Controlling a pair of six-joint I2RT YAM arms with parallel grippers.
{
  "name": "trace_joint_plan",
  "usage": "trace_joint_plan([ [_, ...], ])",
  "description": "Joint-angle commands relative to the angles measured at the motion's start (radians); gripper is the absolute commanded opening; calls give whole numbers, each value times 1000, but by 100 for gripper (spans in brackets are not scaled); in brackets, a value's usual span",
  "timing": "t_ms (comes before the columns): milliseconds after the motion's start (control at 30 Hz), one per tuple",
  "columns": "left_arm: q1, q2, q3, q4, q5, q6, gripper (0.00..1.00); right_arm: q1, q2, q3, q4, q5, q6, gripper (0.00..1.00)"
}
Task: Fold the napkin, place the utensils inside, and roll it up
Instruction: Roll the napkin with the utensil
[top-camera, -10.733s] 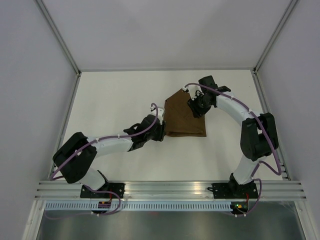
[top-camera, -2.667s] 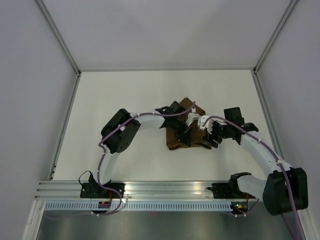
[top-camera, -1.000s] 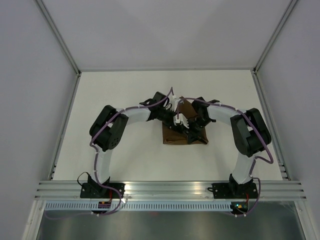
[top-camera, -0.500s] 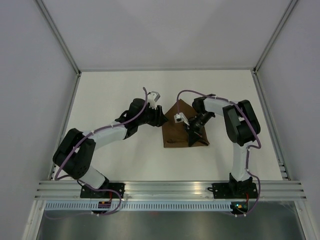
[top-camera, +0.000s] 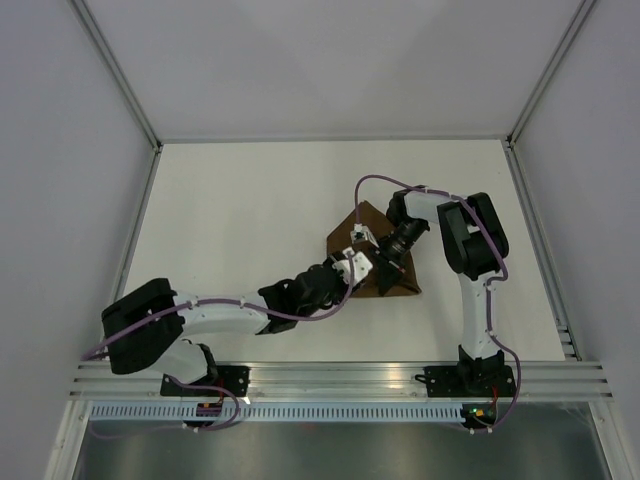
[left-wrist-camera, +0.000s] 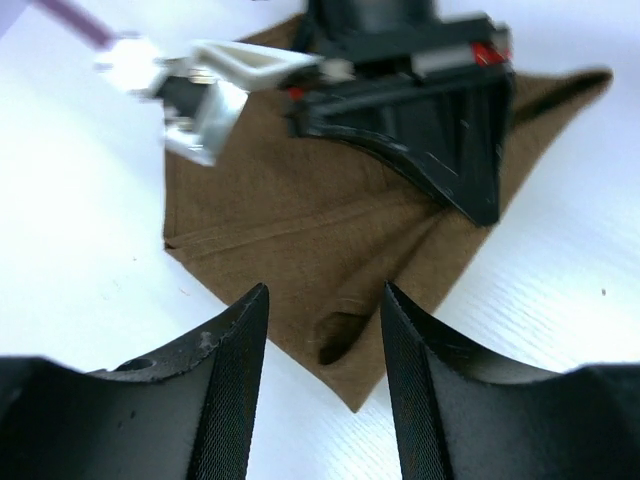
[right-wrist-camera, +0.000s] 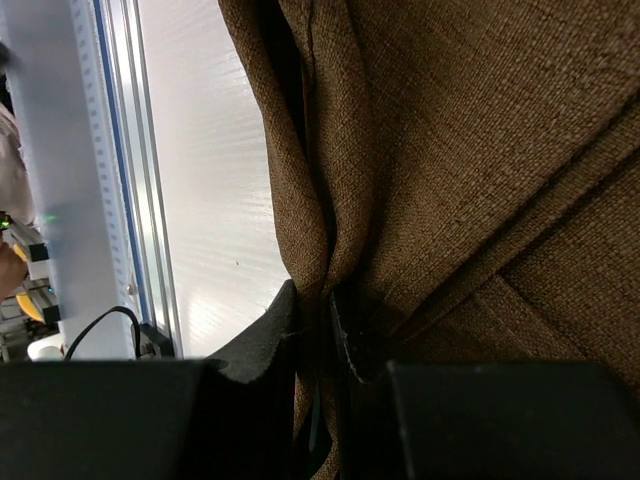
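Note:
The dark-brown napkin (top-camera: 366, 222) lies folded and rumpled at the middle of the white table. My right gripper (top-camera: 386, 266) is shut on a raised fold of it; the right wrist view shows the cloth (right-wrist-camera: 480, 150) pinched between the two black pads (right-wrist-camera: 262, 345). My left gripper (top-camera: 345, 279) is open and empty at the napkin's near-left edge. In the left wrist view its fingers (left-wrist-camera: 228, 385) straddle the napkin's near corner (left-wrist-camera: 350, 385) without touching it, with my right gripper (left-wrist-camera: 430, 110) just beyond. The utensil is hidden or out of view.
The white table (top-camera: 230, 200) is bounded by grey walls with metal posts at the back corners. An aluminium rail (top-camera: 340, 375) runs along the near edge and carries both arm bases.
My left arm has swung from the napkin's left side down to its near-left corner. My right gripper has moved down to the napkin and closed on the fold.

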Motion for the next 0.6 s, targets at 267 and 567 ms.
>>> trace_joint_plan([
  [267, -193, 302, 167, 14, -91, 322, 55, -2, 75, 12, 47, 92, -58, 12],
  [567, -202, 442, 213, 56, -42, 358, 57, -7, 101, 28, 42, 101, -52, 11],
])
